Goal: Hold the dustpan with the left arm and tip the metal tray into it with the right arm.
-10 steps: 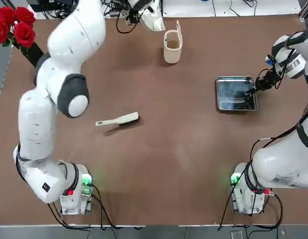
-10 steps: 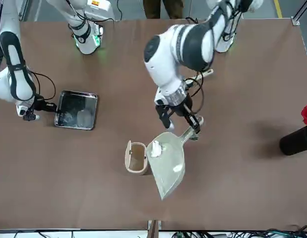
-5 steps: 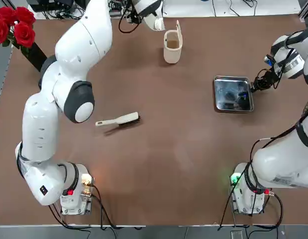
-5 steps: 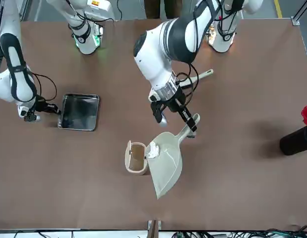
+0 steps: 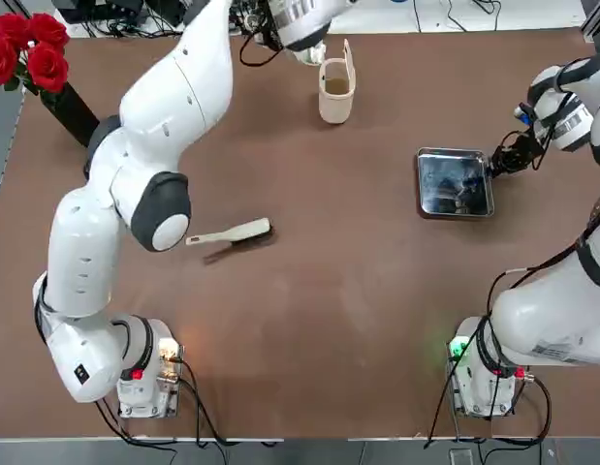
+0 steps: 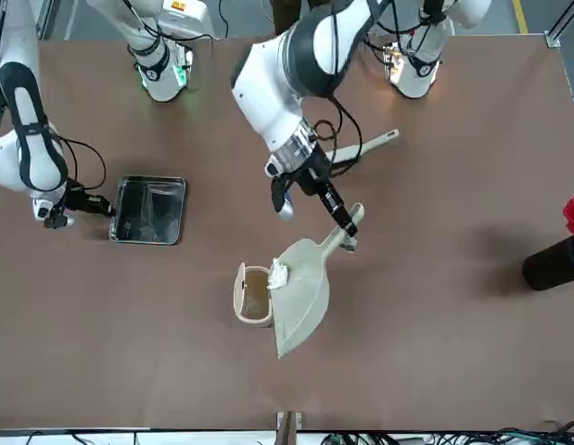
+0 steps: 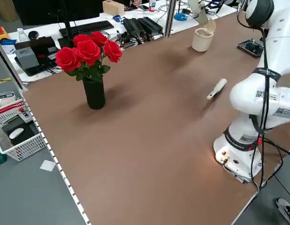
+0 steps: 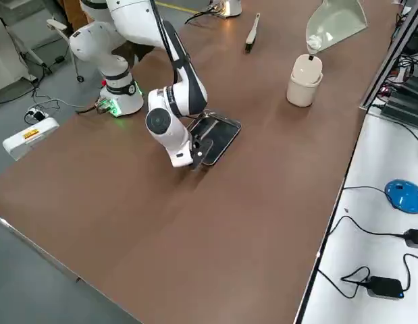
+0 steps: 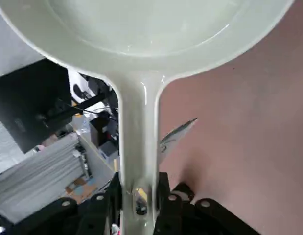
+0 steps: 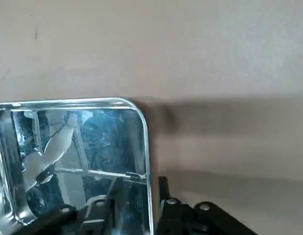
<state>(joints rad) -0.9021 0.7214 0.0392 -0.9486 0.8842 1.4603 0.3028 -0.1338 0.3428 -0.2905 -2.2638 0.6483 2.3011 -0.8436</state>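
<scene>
One cream plastic hand dustpan (image 6: 300,287), wide scoop and slim handle — held clear of the table at its far edge, just beside the holder, by the left gripper (image 6: 335,215), whose jaws are clamped on the handle end; a scrap of white debris lies in the scoop. Still raised, presumably, after receiving the tip.

One small shiny square metal tray (image 5: 455,183), rounded corners — on the brown table (image 5: 358,291) at the robot's right. The right gripper (image 5: 495,166) has its jaws opening at the rim nearest it, letting go. Tray and dustpan are well apart.

One cream upright cup-like holder (image 5: 335,89). One slim cream hand brush (image 5: 230,233), lying flat. One black vase of red roses (image 7: 90,70).
</scene>
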